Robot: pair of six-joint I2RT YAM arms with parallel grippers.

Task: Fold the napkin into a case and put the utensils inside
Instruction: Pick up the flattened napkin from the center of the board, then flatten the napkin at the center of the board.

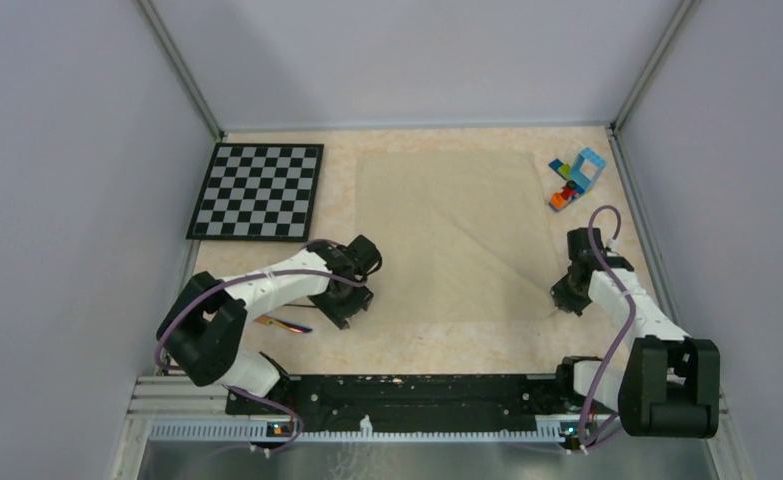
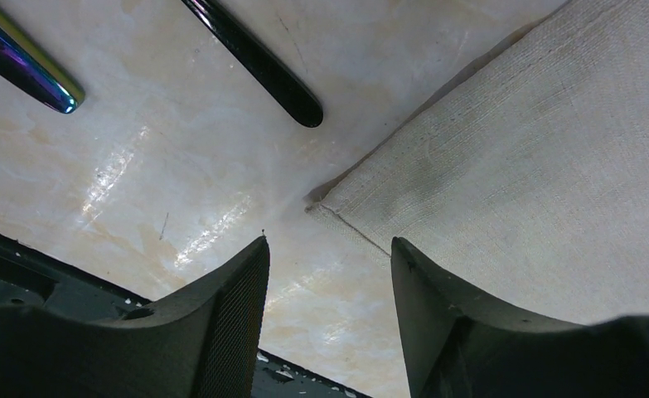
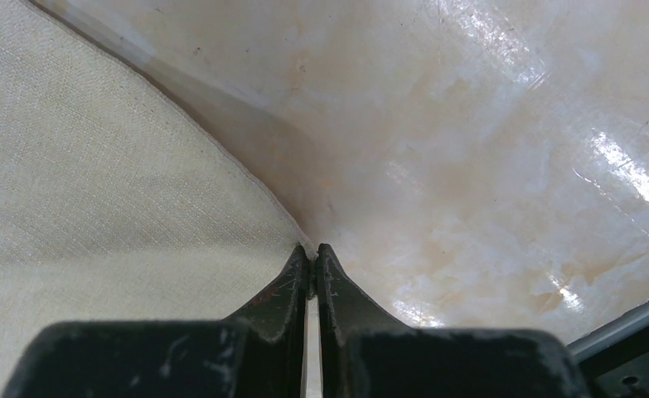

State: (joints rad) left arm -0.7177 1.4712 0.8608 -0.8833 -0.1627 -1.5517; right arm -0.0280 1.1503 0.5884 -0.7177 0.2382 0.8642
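Left gripper point(image 2: 329, 249): jaws apart, one finger on each side of the near-left corner of the napkin point(image 2: 536, 166), nothing yet pinched. Right gripper point(image 3: 312, 249): clenched on the near-right corner, where the hem runs into the tips and a shadow shows the cloth raised off the table point(image 1: 407, 340).

The napkin lies spread flat mid-table, with one crease running from the right-hand grip.

Step in hand, as judged: taking both near corners for the first fold. The next move calls for the left jaws to close on their corner, then an even lift by both arms.

No case is formed, so there is no pocket and nothing is inside one. The utensils point(image 1: 282, 323) lie on bare table beside the left arm, clear of the cloth: one black handle point(image 2: 259, 66) and one rainbow-tinted handle point(image 2: 26, 66).
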